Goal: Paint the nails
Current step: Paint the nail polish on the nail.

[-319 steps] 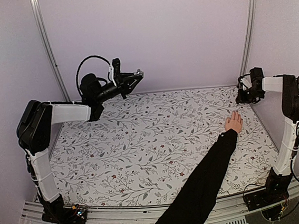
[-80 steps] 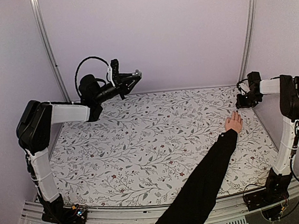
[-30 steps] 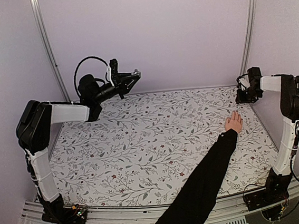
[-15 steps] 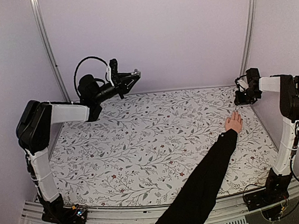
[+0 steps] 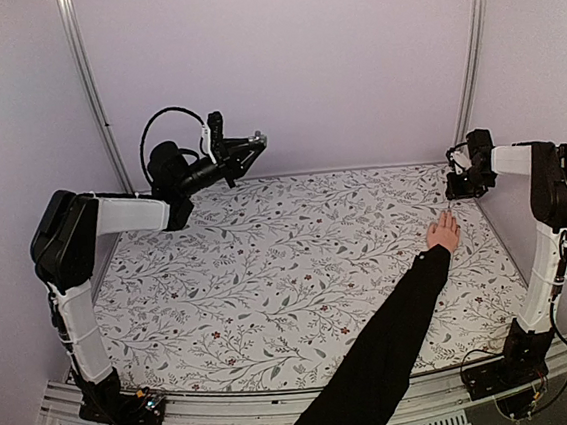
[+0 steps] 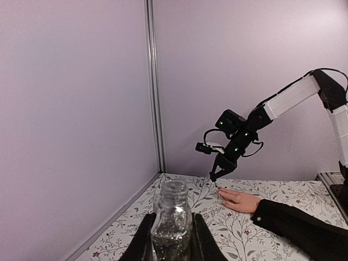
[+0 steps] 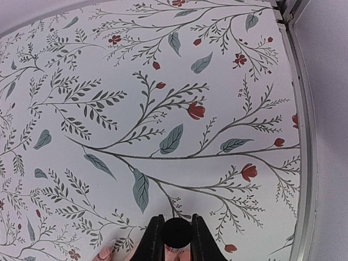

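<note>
A bare hand (image 5: 444,231) in a long black sleeve lies flat at the table's right rear, fingers pointing to the back. Its nails (image 6: 223,192) are tiny; several fingertips show at the bottom of the right wrist view. My right gripper (image 5: 457,190) hovers just beyond the fingertips, shut on a round black cap (image 7: 176,232) seen end-on; any brush under it is hidden. My left gripper (image 5: 254,139) is raised at the rear left, shut on an uncapped glass bottle (image 6: 173,217) of glittery polish.
A floral-patterned cloth (image 5: 269,274) covers the table. Metal frame posts (image 5: 88,91) stand at the rear corners, and a raised rail (image 7: 304,136) runs along the right edge close to my right gripper. The sleeved forearm (image 5: 387,343) crosses the near right part of the table.
My right gripper has shifted only slightly above the fingertips, staying shut on the cap. The left arm, the bottle and the hand have not moved.
</note>
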`<state>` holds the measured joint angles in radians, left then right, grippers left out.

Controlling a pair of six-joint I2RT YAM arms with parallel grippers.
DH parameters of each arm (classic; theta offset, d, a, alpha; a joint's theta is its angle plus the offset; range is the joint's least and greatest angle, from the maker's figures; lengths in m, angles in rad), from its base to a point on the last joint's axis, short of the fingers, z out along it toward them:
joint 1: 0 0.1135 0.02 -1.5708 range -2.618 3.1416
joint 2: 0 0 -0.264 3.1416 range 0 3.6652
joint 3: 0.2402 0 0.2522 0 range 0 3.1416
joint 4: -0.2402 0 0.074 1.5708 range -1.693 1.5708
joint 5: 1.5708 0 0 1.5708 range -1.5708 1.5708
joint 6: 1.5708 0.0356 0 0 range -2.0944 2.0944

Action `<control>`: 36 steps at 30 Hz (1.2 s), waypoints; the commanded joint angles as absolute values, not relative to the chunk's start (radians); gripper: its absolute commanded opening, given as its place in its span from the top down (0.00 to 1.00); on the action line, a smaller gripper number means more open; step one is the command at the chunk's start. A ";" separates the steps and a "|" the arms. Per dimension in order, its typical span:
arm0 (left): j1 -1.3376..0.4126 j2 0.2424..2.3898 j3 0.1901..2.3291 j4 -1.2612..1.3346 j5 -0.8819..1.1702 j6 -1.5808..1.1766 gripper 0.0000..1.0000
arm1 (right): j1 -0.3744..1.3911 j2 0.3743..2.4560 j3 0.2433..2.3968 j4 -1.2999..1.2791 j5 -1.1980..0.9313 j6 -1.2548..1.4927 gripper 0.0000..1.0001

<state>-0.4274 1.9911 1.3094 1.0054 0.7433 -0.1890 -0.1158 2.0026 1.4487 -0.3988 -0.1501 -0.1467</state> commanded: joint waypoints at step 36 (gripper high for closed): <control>-0.415 1.986 1.314 1.023 0.738 -0.188 1.00 | -0.103 2.050 1.480 -0.411 -0.066 -0.152 1.00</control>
